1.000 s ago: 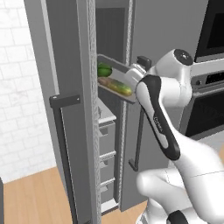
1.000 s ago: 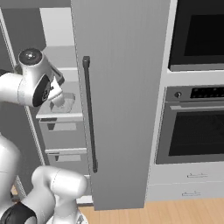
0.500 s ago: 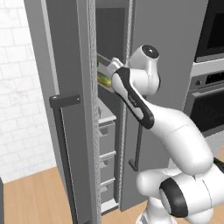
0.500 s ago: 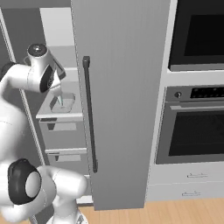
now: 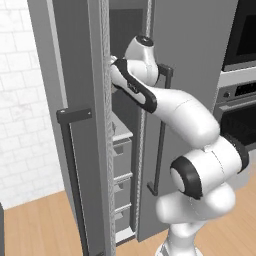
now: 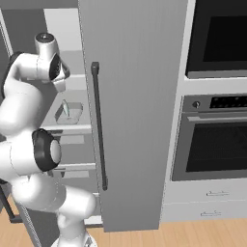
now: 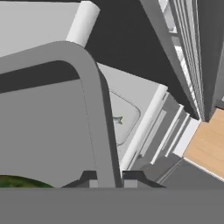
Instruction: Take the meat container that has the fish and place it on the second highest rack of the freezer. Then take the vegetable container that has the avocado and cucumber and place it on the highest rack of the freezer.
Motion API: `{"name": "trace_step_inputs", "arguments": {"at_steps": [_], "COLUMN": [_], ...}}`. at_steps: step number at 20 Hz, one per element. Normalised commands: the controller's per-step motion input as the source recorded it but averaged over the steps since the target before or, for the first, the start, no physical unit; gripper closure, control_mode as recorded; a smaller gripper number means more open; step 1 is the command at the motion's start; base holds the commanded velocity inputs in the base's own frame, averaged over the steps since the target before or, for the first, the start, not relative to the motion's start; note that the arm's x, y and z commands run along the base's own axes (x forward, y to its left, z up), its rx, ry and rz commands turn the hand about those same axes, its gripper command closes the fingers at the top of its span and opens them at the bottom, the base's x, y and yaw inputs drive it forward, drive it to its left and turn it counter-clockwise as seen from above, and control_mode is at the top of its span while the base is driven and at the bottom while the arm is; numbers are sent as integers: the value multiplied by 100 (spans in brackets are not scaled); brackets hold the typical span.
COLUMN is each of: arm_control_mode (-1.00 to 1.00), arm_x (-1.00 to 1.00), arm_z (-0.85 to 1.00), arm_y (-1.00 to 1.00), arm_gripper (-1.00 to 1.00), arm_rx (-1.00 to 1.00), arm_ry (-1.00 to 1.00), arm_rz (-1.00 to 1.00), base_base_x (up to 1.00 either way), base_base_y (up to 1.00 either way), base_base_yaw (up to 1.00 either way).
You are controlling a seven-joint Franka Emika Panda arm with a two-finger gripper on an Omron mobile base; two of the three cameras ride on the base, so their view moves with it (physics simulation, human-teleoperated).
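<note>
Your fingers (image 7: 110,178) stayed clamped on the rim of the vegetable container (image 7: 94,109), at the mouth of the open freezer (image 5: 95,60).

In the hand view you saw the tray's grey wall curving up from between the pinched tips, with a sliver of dark green at its lower left corner. Below it, the meat container (image 6: 68,114) with the fish (image 6: 66,109) sat on a pale rack (image 6: 67,128). In the left base view your arm (image 5: 165,107) reached past the door's edge at upper-shelf height.
</note>
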Motion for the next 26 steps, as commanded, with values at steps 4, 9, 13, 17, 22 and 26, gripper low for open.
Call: {"name": "trace_step_inputs", "arguments": {"at_steps": [4, 9, 13, 17, 22, 26], "arm_control_mode": [-100, -100, -100, -100, -100, -100], "arm_x": [56, 68, 74, 72, 39, -31], "arm_z": [0, 0, 0, 0, 0, -1], "arm_y": [44, 34, 31, 36, 22, 5], "arm_gripper": [100, 100, 100, -100, -100, -100], "arm_rx": [0, 0, 0, 0, 0, 0], "arm_ry": [0, 0, 0, 0, -1, -3], "arm_rz": [0, -2, -1, 0, -4, -1], "base_base_x": [0, 0, 0, 0, 0, 0], "base_base_y": [0, 0, 0, 0, 0, 0], "base_base_yaw": [0, 0, 0, 0, 0, 0]}}
